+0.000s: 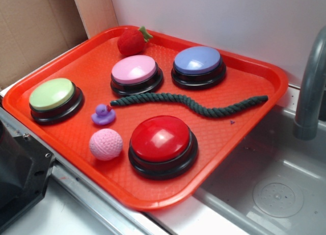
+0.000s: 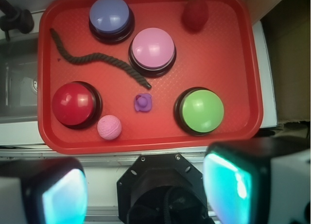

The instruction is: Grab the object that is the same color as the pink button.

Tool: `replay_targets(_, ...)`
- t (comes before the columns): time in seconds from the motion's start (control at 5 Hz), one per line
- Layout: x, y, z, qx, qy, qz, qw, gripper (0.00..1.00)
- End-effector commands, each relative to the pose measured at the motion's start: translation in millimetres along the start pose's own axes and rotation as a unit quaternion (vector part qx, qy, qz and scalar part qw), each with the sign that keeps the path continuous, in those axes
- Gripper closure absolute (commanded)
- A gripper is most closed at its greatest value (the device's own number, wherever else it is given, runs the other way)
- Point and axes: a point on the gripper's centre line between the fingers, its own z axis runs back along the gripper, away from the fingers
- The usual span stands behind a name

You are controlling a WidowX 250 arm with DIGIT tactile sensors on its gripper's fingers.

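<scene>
Progress: none of the grab is done, judging by how things lie. Everything sits on the tray, untouched.

Item 1, pink yarn ball: the target. Rests on the tray's near edge, just beside the red button and close to touching its black base; the purple duck stands near it on the far side. Nothing holds or covers it.

Item 2, pink button: the colour reference. Sits mid-tray, behind the dark rope, with the lilac-blue button beside it and the plush strawberry beyond.

Item 3, green button: at the tray's left side in the exterior view, well apart from the ball.

Item 4, gripper: seen only in the wrist view, high above and short of the tray's near rim. Fingers spread wide, released, nothing between them.

Remaining, as judged: travel over the ball, descent, closing on it, lift. The red button's nearness leaves little room on that side for a finger.
</scene>
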Motion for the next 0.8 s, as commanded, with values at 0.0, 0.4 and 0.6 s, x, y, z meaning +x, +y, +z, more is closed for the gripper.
replay_targets(0.0, 0, 0, 0, 0.0, 0.0, 0.0, 1.0, 0.0)
replay_targets(0.4, 7, -40, -44, 0.024, 0.048, -0.25, 0.967, 0.0)
replay_targets(0.6, 2, -38, -74, 0.025, 0.077, -0.37, 0.926, 0.0)
